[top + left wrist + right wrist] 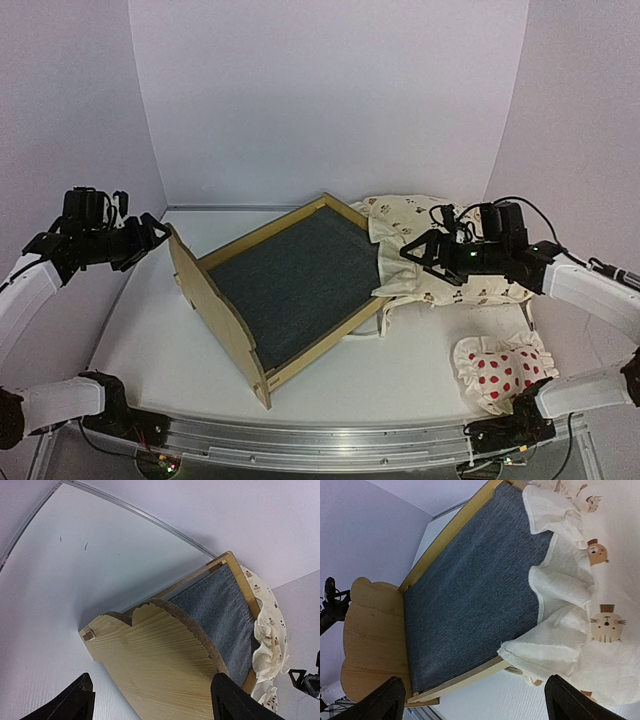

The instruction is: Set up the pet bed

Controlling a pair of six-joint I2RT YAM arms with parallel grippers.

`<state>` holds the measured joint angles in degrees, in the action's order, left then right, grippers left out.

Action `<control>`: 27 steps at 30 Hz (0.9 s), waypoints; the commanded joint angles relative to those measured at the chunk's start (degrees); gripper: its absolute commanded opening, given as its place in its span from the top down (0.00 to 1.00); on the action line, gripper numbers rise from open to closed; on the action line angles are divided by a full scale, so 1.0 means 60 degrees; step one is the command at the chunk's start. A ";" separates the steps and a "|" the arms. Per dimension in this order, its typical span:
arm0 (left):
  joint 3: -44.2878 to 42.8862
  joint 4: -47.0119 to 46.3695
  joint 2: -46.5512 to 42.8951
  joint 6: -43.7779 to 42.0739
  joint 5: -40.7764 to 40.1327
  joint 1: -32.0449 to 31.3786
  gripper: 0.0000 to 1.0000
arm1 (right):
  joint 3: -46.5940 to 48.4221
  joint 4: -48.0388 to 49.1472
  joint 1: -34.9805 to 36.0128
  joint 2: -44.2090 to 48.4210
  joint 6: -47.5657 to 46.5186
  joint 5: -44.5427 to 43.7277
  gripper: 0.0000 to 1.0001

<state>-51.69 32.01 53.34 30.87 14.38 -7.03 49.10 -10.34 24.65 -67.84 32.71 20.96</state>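
Closest to the arm bases, the red-dotted pillow (pixel 500 368) lies on the table (pixel 140 340) by the right base, and its near edge is tucked behind that arm's lower link.

Next up is the pet bed (pixel 290 285). It's flat on the table around the middle and turned diagonally, with the scalloped headboard (pixel 220 320) at the near-left end and the grey felt base (pixel 300 270) facing up.

The left arm comes in from the left with its forearm raised off the table. The left gripper (pixel 155 235) hangs just beside the far end of the headboard, clear of it, jaws spread wide and empty. Its wrist cam only catches the dark fingers (pixel 75 702) at the bottom edge, with the back of the headboard between them.

The right arm reaches in from the right, held up over the cream animal-print cover (pixel 400 215). The right gripper (pixel 412 252) points at the bed's right rail, also gaping wide with nothing in it. Its tips don't touch the fabric.

The cover sits at the bed's far-right side with its ruffle spilling over the rail onto the felt. From above, a good chunk of it is hidden under the right arm.
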 commanded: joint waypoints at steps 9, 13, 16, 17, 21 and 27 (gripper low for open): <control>0.0924 -0.3115 0.0991 0.0402 0.0576 -0.0074 0.26 | 0.1138 -0.0561 0.2056 -0.2221 -0.0843 -0.1778 0.02; 0.0848 -0.3932 0.1738 0.0528 0.0106 -0.0072 0.28 | 0.1525 -0.0910 0.2286 -0.2783 -0.0930 -0.2176 0.02; 0.0582 -0.4675 0.2502 0.0583 -0.0298 -0.0074 0.28 | 0.1810 -0.1201 0.2427 -0.3140 -0.0984 -0.2559 0.02; 0.0456 -0.4860 0.2776 0.0595 -0.0431 -0.0074 0.28 | 0.1902 -0.1293 0.2463 -0.3226 -0.0999 -0.2712 0.02; -0.0581 -0.5283 0.4393 0.0518 -0.0964 -0.0032 0.28 | 0.2312 -0.1587 0.2502 -0.3614 -0.1031 -0.3065 0.02; -0.2703 -0.4048 0.5825 0.0189 -0.0893 -0.0050 0.24 | 0.3390 -0.3283 0.2545 -0.3614 -0.1572 -0.3757 0.02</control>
<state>-60.50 8.29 87.77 33.94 8.50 -6.60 64.01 -21.97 39.54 -90.78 26.48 3.60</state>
